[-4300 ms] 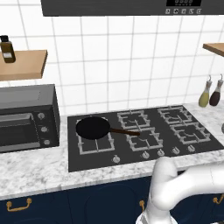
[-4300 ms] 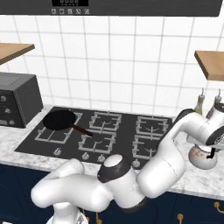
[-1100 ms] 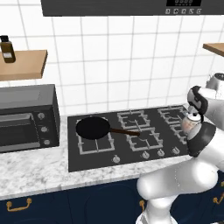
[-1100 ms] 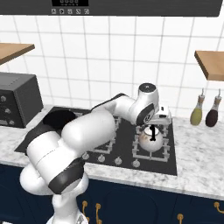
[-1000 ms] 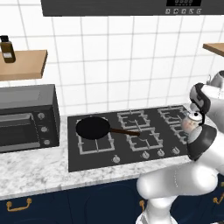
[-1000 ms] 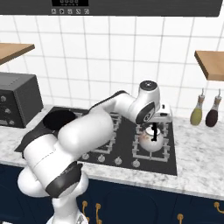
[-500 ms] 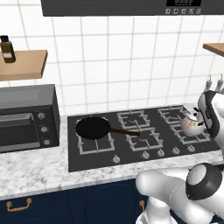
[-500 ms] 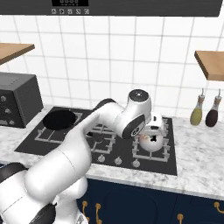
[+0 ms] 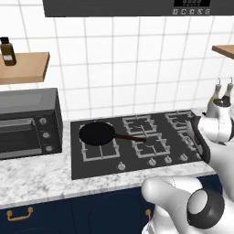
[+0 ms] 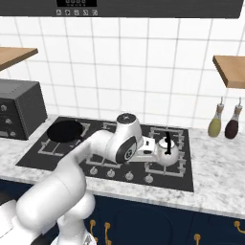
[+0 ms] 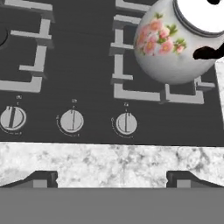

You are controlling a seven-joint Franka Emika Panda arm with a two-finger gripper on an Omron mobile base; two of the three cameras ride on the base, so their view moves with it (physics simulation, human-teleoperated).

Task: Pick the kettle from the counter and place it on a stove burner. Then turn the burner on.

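Dark microwave oven (image 9: 27, 122), L end of white-grey marble bench (image 9: 36, 176). Black frying pan (image 9: 97, 133) on black gas hob (image 10: 67, 153), L burner. Small rounded silver-white kettle w/ floral print (image 10: 166, 151) on front-R burner. Hand (image 11: 111, 178) open, jaws wide, over bench edge, gripping nothing. Two bottles (image 10: 225, 122) far R by tiled wall.

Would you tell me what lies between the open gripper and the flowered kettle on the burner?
In the hand view, between the gripper and the rounded silver-white flowered kettle lie a strip of marble counter and the hob's round knobs.
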